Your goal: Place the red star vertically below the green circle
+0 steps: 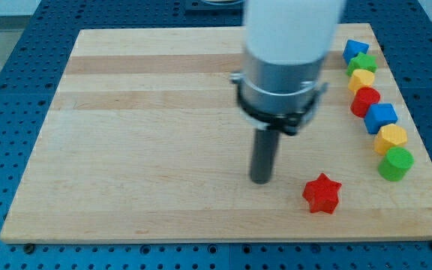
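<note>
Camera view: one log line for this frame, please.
tip: left of red star, apart | green circle: bottom of right-edge block column | star: lower-left of circle, not yet below

A pale wooden board [148,142] with lengthwise grain is laid on a blue perforated bench [6,90]. A red star [322,193] is seen near the board's near edge, right of centre, apart from the other blocks. Along the right edge a curved row of seven blocks is set, each close beside the next: from far to near, a blue block [355,50], a green block [363,64], a yellow block [362,79], a red block [366,100], a blue cube [382,117], a yellow block [391,138] and a green circle [396,163]. The star lies left of and nearer than the green circle. My tip [261,180] is set on the board just left of the star, not touching it.
</note>
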You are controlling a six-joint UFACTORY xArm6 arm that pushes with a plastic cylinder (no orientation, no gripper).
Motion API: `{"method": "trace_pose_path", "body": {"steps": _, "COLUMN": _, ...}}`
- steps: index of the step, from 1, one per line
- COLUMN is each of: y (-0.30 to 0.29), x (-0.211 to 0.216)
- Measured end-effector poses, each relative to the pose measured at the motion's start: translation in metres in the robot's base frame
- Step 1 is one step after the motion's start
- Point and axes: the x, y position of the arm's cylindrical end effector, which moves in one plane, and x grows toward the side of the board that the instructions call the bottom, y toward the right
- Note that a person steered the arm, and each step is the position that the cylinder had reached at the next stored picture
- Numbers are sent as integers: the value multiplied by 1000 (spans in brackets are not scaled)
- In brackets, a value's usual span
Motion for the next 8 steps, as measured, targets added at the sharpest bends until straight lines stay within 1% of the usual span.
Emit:
{"method": "trace_pose_path", "body": {"steps": 1, "y": -41, "x": 22}}
{"method": "trace_pose_path", "body": {"steps": 2, "y": -9, "x": 41}}
{"method": "trace_pose_path", "body": {"steps": 3, "y": 38, "x": 46}}
{"method": "trace_pose_path", "body": {"steps": 4, "y": 98, "x": 37}}
{"method": "trace_pose_path", "body": {"steps": 5, "y": 90, "x": 36}}
{"method": "trace_pose_path", "body": {"steps": 6, "y": 104, "x": 29}}
{"method": "trace_pose_path", "body": {"steps": 7, "y": 131, "x": 29}}
{"method": "trace_pose_path", "body": {"steps": 8, "y": 146, "x": 29}}
